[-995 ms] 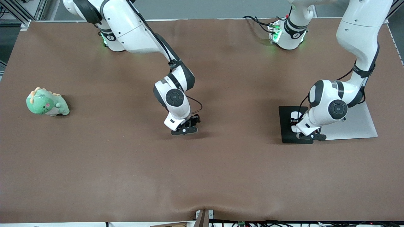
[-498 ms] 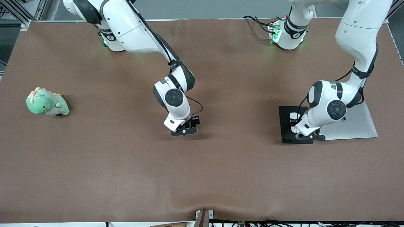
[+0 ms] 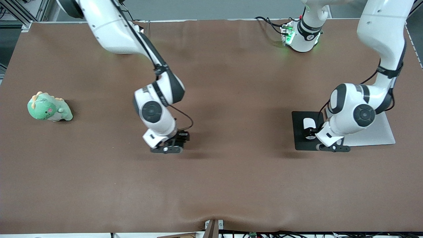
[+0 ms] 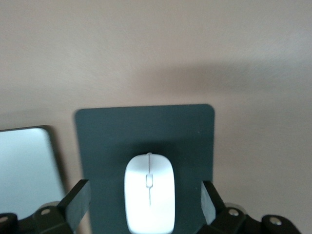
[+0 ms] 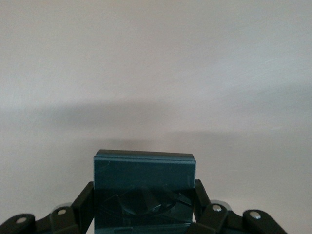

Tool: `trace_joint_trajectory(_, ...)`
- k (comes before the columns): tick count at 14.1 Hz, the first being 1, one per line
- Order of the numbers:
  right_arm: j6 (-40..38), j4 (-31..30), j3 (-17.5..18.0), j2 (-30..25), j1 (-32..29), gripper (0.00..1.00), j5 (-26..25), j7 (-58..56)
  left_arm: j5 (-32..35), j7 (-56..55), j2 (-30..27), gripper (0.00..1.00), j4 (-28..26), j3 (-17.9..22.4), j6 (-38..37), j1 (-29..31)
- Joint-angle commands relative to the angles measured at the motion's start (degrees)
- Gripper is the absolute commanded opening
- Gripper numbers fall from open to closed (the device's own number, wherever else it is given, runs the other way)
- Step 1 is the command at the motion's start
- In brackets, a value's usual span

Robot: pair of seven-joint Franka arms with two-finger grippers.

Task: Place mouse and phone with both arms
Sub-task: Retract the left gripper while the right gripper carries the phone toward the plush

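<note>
**Mouse resting on pad, phone gripped**

Front view: the left gripper (image 3: 332,147) is hanging over the black mouse pad (image 3: 300,138), where the mouse (image 3: 309,123) is lying beside a silver laptop (image 3: 380,132). The right gripper (image 3: 167,148) is hanging over mid-table.

Left wrist view: its fingers (image 4: 78,200) are standing wide, clear of the mouse (image 4: 149,191).

Right wrist view: the fingers (image 5: 83,204) are clamping the phone (image 5: 144,187).

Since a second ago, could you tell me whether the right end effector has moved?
Yes. The right end effector, shut on the phone, has shifted toward the green dinosaur toy and lower in the front view.
</note>
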Motion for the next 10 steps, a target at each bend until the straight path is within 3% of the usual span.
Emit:
trace_joint_trajectory(1, -2.42, -2.56, 1.18, -5.06, -5.35, 0.2, -0.32, -1.18, -1.29, -0.15, -6.01, 1.0, 2.9, -0.35, -6.88, 0.41)
trace_joint_trajectory(6, -2.68, -7.39, 1.18, -9.9, -16.33, 0.23, -0.41, -8.46, -1.38, 0.47, -14.8, 1.0, 8.6, -0.09, -14.88, 1.37)
trace_joint_trajectory(8, -2.6, -9.68, 1.09, -11.48, -20.55, 0.23, -0.41, -14.69, -1.21, 0.38, -15.61, 1.0, 15.53, 0.0, -19.62, 1.37)
trace_joint_trajectory(10, -2.42, -12.84, 1.09, -13.32, -25.29, 0.23, -0.5, -22.42, -0.68, -0.06, -14.91, 1.0, 23.62, -0.17, -29.27, 0.85)
